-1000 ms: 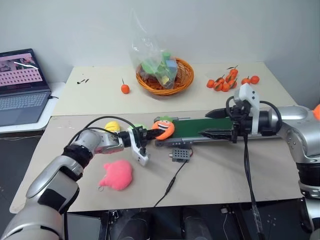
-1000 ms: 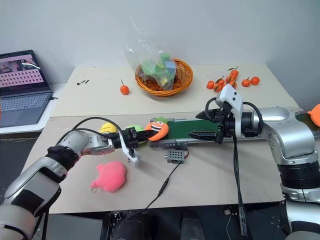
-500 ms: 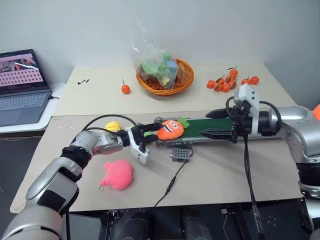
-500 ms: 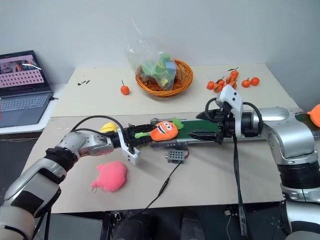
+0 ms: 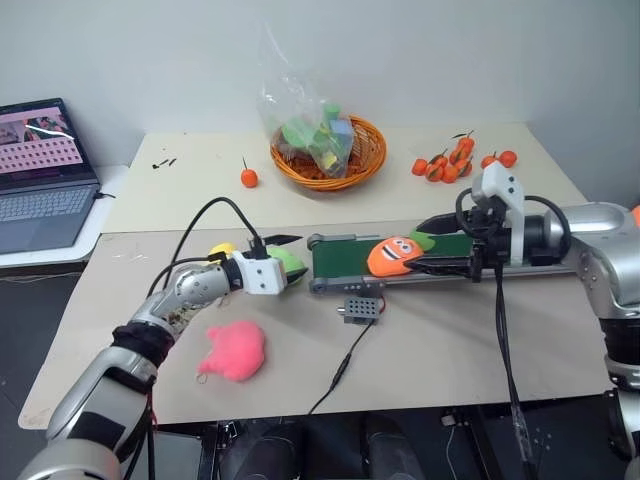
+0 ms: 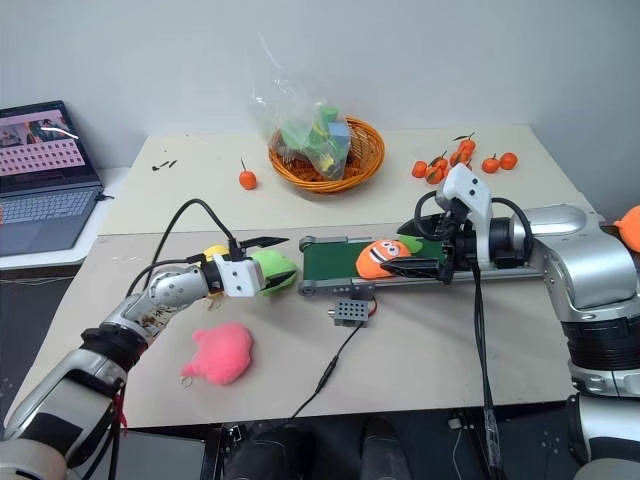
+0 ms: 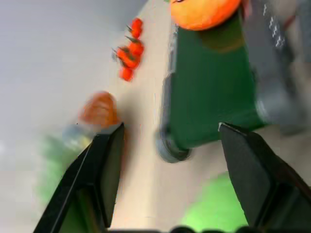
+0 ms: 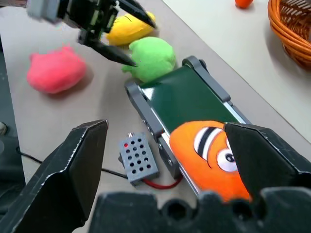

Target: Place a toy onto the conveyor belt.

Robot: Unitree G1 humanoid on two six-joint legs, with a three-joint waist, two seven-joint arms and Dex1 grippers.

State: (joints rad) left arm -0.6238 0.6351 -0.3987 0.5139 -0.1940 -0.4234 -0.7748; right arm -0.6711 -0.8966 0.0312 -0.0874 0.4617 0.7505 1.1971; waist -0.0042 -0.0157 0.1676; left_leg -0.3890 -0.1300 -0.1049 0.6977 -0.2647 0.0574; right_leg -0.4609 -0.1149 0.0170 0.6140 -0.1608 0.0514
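Carrot toy [image 5: 393,254] lies on the dark green conveyor belt [image 5: 345,258], just left of the right gripper [image 5: 437,246], whose fingers stand spread and empty. Left gripper [image 5: 290,258], fingers apart and holding nothing, sits at the belt's left end over a green plush [image 6: 272,270]. Near the belt's front lie a grey box [image 5: 362,309] and a pink plush [image 5: 234,350]; a basket [image 5: 328,152] stands far on the bench [image 5: 430,350].

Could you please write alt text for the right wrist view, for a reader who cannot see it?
An orange carrot toy lies on the green conveyor belt between the open right gripper fingers. Past the belt's end lie green, yellow and pink plush toys.
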